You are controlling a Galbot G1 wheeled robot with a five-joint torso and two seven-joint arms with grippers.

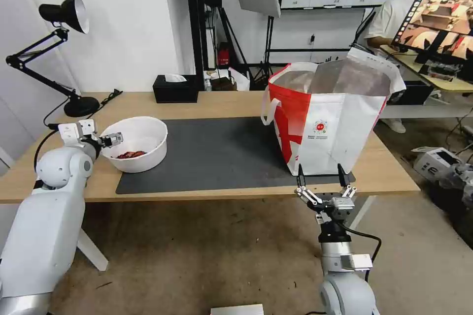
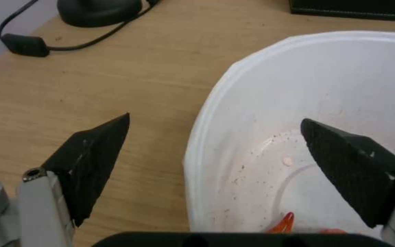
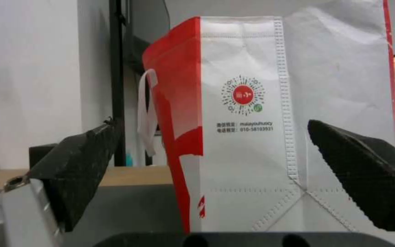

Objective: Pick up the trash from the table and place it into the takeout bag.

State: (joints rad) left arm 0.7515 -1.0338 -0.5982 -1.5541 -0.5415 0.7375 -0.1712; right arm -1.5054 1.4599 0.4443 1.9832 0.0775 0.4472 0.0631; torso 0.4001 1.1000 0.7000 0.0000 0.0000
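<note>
A black desk lamp point(image 1: 59, 49) stands at the far left corner of the table point(image 1: 226, 103), its cord trailing over the wood, and a black tissue box point(image 1: 175, 88) sits along the back edge; neither lies between the arms and their work. The takeout bag point(image 1: 327, 120) stands upright on the right end of the dark grey mat point(image 1: 217, 152), mouth open, silver lining showing, a white loop handle hanging down its red side and a small round logo on its white face. The white bowl point(image 1: 135, 143) rests at the mat's left end, partly over the bare wood, with a few reddish scraps in its bottom and specks across its inner wall. The left gripper point(image 2: 213, 147) hovers spread wide over the bowl's near-left rim, one finger inside and one outside, gripping nothing. The right gripper point(image 1: 322, 177) hangs just off the table's front edge facing the bag, fingers wide apart and empty.
</note>
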